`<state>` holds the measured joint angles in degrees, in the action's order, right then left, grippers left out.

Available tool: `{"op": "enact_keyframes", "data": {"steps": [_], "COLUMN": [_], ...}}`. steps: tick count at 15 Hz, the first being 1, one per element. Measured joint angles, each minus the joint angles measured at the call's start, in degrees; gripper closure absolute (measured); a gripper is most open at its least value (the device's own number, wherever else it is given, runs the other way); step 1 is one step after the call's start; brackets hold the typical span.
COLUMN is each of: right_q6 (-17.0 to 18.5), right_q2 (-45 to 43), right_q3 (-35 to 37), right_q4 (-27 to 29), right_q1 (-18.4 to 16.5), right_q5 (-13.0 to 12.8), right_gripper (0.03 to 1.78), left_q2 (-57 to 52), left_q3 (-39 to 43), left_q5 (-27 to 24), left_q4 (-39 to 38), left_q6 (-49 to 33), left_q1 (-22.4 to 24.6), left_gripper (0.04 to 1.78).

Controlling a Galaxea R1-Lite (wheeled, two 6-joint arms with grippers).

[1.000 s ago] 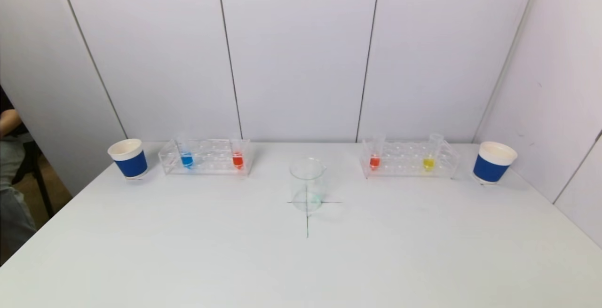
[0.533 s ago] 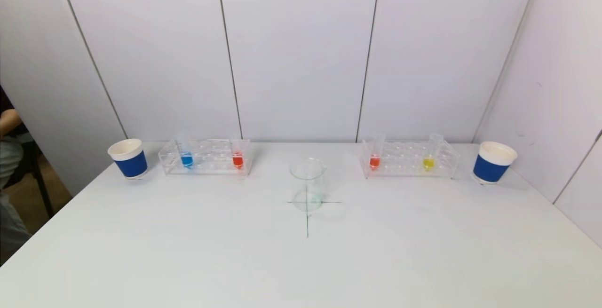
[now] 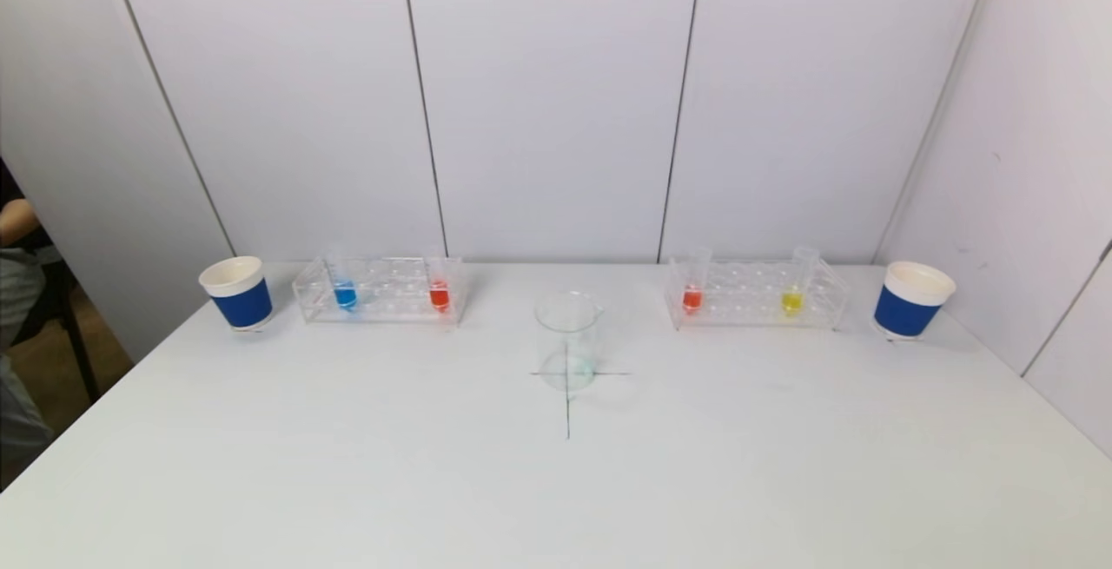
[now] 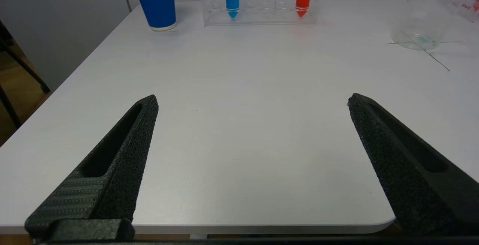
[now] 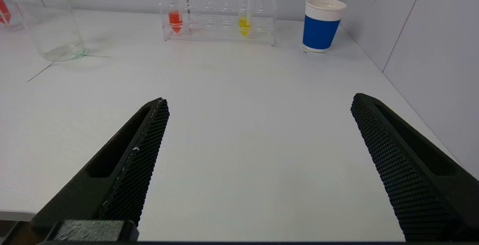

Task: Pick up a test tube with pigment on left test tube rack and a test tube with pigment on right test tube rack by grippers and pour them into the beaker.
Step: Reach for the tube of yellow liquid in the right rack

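Task not begun, judging by the layout. Beaker (image 3: 568,340) stands upright at the table centre on a drawn cross, apparently empty apart from a faint tint at its base. Left rack (image 3: 379,290) sits at the back of the table (image 3: 556,482), left of the beaker; it holds a blue tube (image 3: 345,288) toward its outer end and a red tube (image 3: 440,289) at the end nearest the beaker, both upright. Right rack (image 3: 756,293) mirrors it on the other side, with an orange-red tube (image 3: 692,291) at its inner end and a yellow tube (image 3: 792,293) toward its outer end. A blue cup (image 3: 237,293) stands just outside the left rack, a second cup (image 3: 912,301) just outside the right one. Left gripper (image 4: 252,101) hovers over the near table edge on the left side, jaws wide, nothing between them, well apart from its rack. Right gripper (image 5: 260,101) likewise over the near edge on the right side, jaws wide and empty. Neither arm shows in the head view. All four tubes are seated in the racks with pigment. Remaining: reach to each rack, grasp one tube per gripper, lift clear, carry to the beaker, tip both in.
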<state>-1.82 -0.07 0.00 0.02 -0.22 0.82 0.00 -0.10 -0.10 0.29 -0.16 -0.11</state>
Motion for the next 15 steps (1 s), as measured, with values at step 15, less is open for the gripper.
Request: {"op": "enact_keyframes", "data": {"steps": [15], "right_q6": [0.0], "right_q2": [0.0], "right_q3": [-4.9], "right_q4": [0.4], "right_q1": [0.0], "right_q5": [0.8], "right_gripper": [0.04], "left_q2": [0.0], "left_q3": [0.0], "left_q5": [0.0], "left_q4": [0.0], "left_q6": [0.0], "left_q1": [0.0], "left_gripper": [0.05]}}
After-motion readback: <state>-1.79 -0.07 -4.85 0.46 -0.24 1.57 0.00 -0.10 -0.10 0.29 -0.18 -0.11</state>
